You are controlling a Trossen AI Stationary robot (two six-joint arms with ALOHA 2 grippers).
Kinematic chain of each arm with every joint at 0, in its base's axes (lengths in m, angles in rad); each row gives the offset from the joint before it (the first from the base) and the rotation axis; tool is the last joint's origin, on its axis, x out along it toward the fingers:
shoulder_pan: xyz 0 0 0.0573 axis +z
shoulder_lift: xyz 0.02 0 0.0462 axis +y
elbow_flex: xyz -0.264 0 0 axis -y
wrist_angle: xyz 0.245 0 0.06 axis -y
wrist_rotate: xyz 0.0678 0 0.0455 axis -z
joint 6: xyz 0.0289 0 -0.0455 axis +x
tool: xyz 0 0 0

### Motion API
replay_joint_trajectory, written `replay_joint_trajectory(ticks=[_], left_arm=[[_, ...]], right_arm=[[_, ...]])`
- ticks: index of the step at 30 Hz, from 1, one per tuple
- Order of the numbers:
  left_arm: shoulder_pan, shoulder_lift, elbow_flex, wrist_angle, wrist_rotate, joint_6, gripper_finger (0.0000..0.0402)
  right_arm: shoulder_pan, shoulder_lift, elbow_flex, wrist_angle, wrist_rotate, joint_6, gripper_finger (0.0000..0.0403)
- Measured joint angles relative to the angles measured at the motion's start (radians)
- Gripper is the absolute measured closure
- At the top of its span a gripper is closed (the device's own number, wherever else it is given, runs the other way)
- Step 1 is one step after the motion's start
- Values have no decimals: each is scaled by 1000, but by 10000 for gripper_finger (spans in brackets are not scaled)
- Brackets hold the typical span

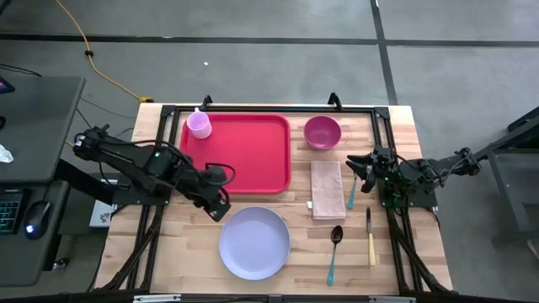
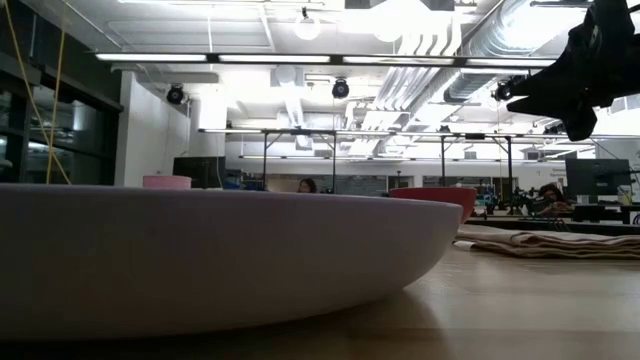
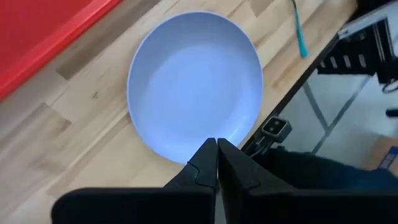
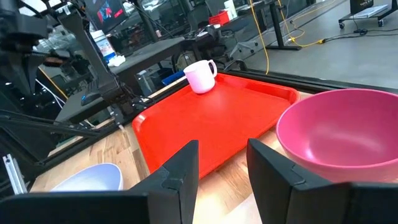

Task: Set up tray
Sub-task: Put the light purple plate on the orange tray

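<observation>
The bench (image 1: 278,252) is pale wood planks edged by a black frame, standing on a grey concrete floor (image 1: 253,67) crossed by dark lines, with a yellow cable (image 1: 93,55) trailing over it. The red tray (image 1: 244,156) lies flat at the bench's far left part, a pink mug (image 1: 200,124) upright in its far left corner. Right of the tray sits a magenta bowl (image 1: 322,132); nearer, a folded beige napkin (image 1: 327,189) with a fork (image 1: 352,192) at its right edge. A lavender plate (image 1: 254,242) rests at the near edge, well clear of the tray, with a spoon (image 1: 335,252) and a knife (image 1: 370,237) to its right.

The left tool (image 3: 216,163) hangs over bare wood between tray and plate, clenched with its fingers pressed together and nothing between them. The right tool (image 4: 222,163) hovers above the bench near the bowl and napkin, released, fingers apart and empty.

Across the bench the room is a wide hall with bright strip lights, exposed ducts and distant desks; a desk (image 1: 38,126) with a keyboard and mouse stands left of the bench
</observation>
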Motion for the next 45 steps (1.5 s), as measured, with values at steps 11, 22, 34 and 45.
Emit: replay_joint_trajectory(ticks=[11,22,34,45], left_arm=[[3,49,0,-33,16,-62,366],[3,47,0,-57,26,-90,366],[3,47,0,-62,-2,-95,366],[3,72,1,-89,-5,-125,253]], right_arm=[[0,1,0,0,-24,3,290],[0,1,0,-2,-25,0,290],[0,1,0,-17,-115,-8,290],[0,1,0,-19,-148,-33,290]])
